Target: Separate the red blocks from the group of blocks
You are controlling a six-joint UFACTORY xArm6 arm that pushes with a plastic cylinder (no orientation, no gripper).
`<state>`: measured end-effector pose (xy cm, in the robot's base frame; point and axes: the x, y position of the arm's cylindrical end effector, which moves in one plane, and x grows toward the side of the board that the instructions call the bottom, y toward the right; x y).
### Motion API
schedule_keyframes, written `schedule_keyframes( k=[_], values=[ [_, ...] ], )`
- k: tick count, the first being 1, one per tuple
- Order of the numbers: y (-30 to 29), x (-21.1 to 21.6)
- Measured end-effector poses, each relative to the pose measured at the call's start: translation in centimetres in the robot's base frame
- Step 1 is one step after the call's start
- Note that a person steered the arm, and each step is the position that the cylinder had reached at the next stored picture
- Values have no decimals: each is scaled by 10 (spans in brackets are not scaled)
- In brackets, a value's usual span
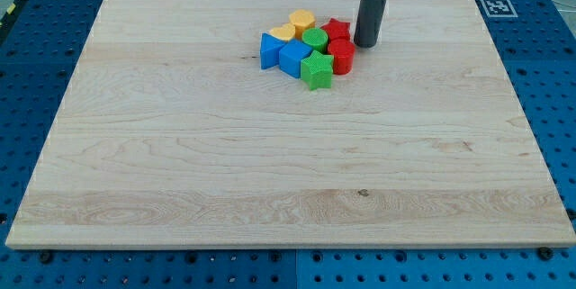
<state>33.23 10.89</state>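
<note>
**Tip beside the red pair**

On the pale wooden board (180, 163), the cluster's right edge holds a red star block (337, 28) above a red cylinder block (341, 54). My tip (365, 44), bare and holding nothing, stands just right of them, so both lie to its left.

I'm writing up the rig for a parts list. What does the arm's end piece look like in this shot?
Only the rod shows: a straight, smooth, dark grey cylinder entering from the view's top, with a faint sheen along its side. No cables, markings or labels are visible on it. My tip is a plain blunt end, the same colour as the shaft. The arm above is out of frame.
</note>
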Motion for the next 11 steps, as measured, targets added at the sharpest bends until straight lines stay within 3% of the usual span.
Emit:
schedule_keyframes(
  k=[2,3,4,6,9,11],
  values=[
    [8,-55],
    [-26,-71],
    [-74,-72],
    [-71,-66],
    [-51,27],
    [-9,53]
  ],
)
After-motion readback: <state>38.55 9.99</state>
